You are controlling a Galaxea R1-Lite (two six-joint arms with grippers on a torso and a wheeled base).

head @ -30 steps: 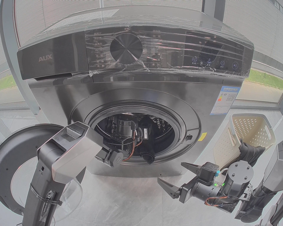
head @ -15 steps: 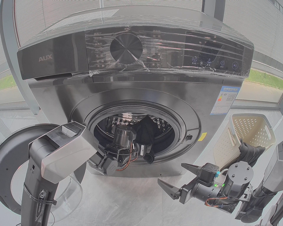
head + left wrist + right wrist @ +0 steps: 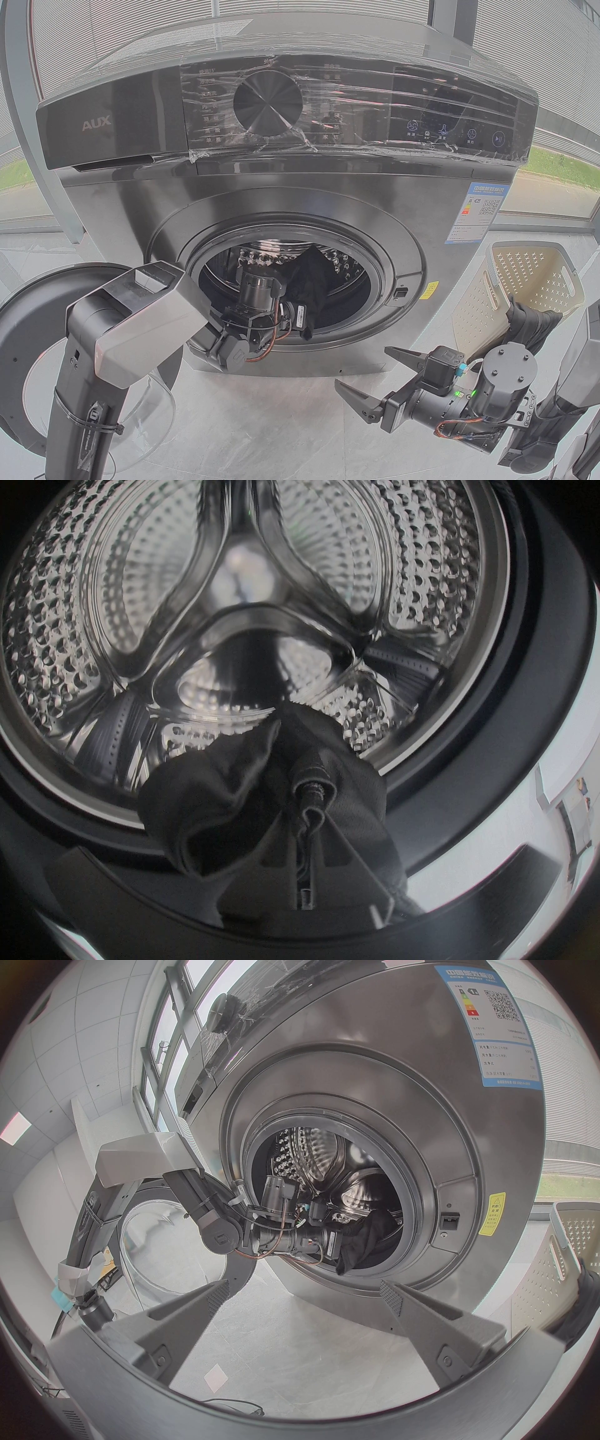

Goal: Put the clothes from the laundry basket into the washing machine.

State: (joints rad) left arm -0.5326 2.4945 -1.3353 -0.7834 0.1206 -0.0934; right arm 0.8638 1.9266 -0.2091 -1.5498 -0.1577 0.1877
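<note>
Straight in at the washing machine (image 3: 300, 194), with its round door (image 3: 37, 325) swung wide open on the robot's left. Reaching through the opening with the left gripper (image 3: 310, 792), clenched tight on a dark garment (image 3: 212, 805). Bunched around the gripper's tip and sagging to one side, held up at the mouth of the dimpled steel drum (image 3: 250, 574), just above the lower rim of the opening. Contact with that rim: impossible to judge from here. Over to the right gripper (image 3: 362, 369) now: fully released, with jaws spread wide and grasping nothing. Hovering low above the grey floor (image 3: 269, 425), out in front of the machine's lower right corner, well apart from the opening. Beyond that arm, to the right of the machine, the pale perforated laundry basket (image 3: 537, 275), with its open top turned toward the head camera. Draped over the basket's near rim, more dark clothes (image 3: 531, 325), touching the basket and tucked just behind the right arm.
</note>
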